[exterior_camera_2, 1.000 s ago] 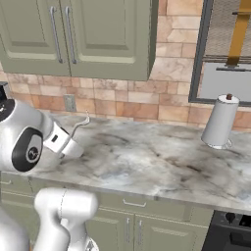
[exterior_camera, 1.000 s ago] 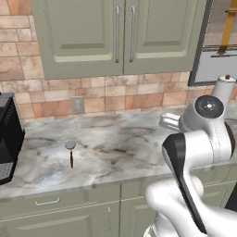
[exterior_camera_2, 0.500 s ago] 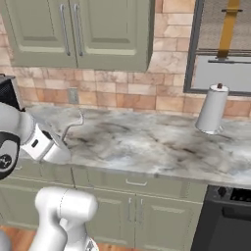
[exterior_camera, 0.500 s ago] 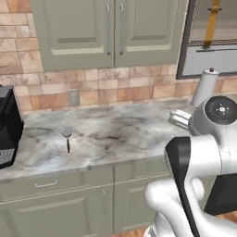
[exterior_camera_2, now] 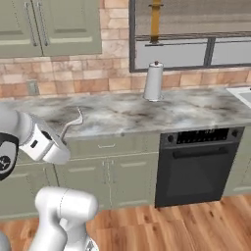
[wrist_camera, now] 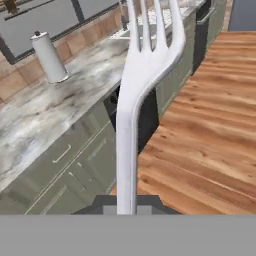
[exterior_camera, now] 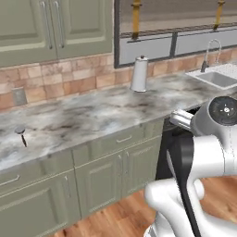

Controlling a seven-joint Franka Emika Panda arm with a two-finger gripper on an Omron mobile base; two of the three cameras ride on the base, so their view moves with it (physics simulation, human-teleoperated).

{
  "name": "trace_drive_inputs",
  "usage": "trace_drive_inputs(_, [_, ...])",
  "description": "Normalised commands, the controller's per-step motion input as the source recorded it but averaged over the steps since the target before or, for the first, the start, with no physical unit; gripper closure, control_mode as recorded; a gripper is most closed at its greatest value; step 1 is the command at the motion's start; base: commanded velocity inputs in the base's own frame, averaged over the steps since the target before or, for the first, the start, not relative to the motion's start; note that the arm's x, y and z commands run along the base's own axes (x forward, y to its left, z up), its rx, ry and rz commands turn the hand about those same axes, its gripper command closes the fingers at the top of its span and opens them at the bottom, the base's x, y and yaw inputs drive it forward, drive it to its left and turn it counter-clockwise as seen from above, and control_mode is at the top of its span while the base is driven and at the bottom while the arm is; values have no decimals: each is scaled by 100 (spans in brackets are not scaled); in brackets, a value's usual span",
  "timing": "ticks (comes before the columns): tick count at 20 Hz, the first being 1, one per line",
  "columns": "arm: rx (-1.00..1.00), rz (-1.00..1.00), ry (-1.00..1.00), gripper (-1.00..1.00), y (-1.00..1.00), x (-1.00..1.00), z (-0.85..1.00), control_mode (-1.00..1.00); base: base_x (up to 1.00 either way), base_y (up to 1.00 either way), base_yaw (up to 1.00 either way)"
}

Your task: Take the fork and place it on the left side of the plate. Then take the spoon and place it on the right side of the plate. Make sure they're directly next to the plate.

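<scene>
The fork (wrist_camera: pixel 141 75), all silver, stands up from between the dark fingertips, tines at the top, with my gripper (wrist_camera: pixel 128 204) shut on its handle. From the right base view the fork (exterior_camera_2: pixel 73 121) sticks up out of the gripper (exterior_camera_2: pixel 62 141), in front of the counter edge and off the surface. The spoon (exterior_camera: pixel 21 135) lies on the marble counter at the far left, round bowl away from me, dark handle toward the front edge. The plate is out of view.
A paper towel roll (exterior_camera: pixel 139 74) stands at the back of the marble counter (exterior_camera: pixel 102 113). A sink with a faucet (exterior_camera: pixel 214 69) is at the far right. A black oven (exterior_camera_2: pixel 201 164) sits below the counter, over a wooden floor (exterior_camera_2: pixel 162 225).
The whole picture has shifted: the base has backed off and swung right, so the counter slid left and the coffee machine left view. The fork stays in the gripper.
</scene>
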Motion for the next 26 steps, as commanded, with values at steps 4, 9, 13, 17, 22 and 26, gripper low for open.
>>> trace_drive_inputs(4, [0, 0, 0, 100, 0, 0, 0, 100, -58, 14, -63])
trace_drive_inputs(9, [0, 0, 0, 100, 0, 0, 0, 100, -64, 1, -57])
trace_drive_inputs(13, [0, 0, 0, 100, 0, 0, 0, 100, -96, -12, -39])
trace_drive_inputs(17, [0, 0, 0, 100, 0, 0, 0, 100, -86, -50, -28])
trace_drive_inputs(22, [0, 0, 0, 100, 0, 0, 0, 100, -58, -76, -24])
trace_drive_inputs(26, [0, 0, 0, 100, 0, 0, 0, 100, -37, -71, -29])
